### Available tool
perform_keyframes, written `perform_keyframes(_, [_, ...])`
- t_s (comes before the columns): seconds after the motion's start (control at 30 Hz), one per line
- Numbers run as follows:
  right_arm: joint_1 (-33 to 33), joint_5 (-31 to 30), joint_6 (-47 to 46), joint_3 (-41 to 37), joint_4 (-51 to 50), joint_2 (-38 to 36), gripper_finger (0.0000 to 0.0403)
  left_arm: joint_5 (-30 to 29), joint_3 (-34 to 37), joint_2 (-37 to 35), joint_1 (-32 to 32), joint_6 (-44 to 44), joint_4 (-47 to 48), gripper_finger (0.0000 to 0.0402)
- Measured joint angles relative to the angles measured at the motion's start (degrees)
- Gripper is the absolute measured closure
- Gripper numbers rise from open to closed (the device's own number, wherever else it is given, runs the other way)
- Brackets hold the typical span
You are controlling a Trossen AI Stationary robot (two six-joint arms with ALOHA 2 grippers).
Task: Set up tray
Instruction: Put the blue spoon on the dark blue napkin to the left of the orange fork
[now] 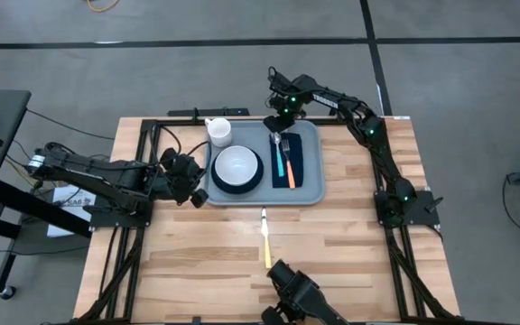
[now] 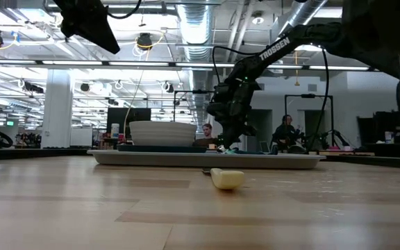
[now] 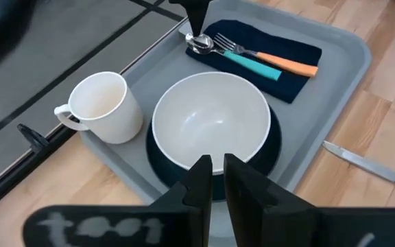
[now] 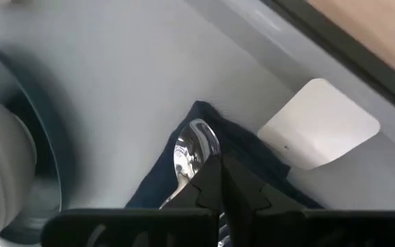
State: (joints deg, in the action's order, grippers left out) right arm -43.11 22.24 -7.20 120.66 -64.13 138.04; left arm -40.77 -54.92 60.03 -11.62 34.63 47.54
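The tray (image 1: 309,191) lies at the far middle of the table (image 1: 350,244), its long sides running left to right. On its left half a white bowl (image 1: 237,166) sits on a dark plate (image 1: 241,187). On its right half a navy napkin (image 1: 292,164) carries a fork (image 1: 289,155) with an orange handle and a spoon (image 1: 278,155) with a teal handle, side by side. A white mug (image 1: 218,132) stands at the tray's far left corner, just inside its rim. A knife (image 1: 265,240) lies on the bare wood near of the tray, apart from it.

The right gripper (image 1: 278,127) hangs over the napkin's far end, its fingers pressed together just above the spoon's bowl; it holds nothing. The left gripper (image 1: 199,192) waits at the tray's left near corner, its fingers almost together with a thin gap, empty, pointing at the bowl.
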Motion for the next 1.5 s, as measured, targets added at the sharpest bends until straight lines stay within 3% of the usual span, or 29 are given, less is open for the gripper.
perform_keyframes(0.6, [2.37, -6.08, -3.19, -0.01, -2.51, 0.02, 0.0403, 1.67, -0.02, 0.0, 0.0, -0.43, 1.06, 0.0372])
perform_keyframes(1.33, [2.35, -6.11, -4.37, -0.02, -2.22, 0.02, 0.0402, 2.97, 0.0, 0.0, 0.0, -0.43, 1.01, 0.0372])
perform_keyframes(1.5, [2.35, -6.1, -3.5, -0.02, -2.26, 0.02, 0.0373, 2.97, 0.0, 0.0, 0.0, -0.41, 1.01, 0.0372])
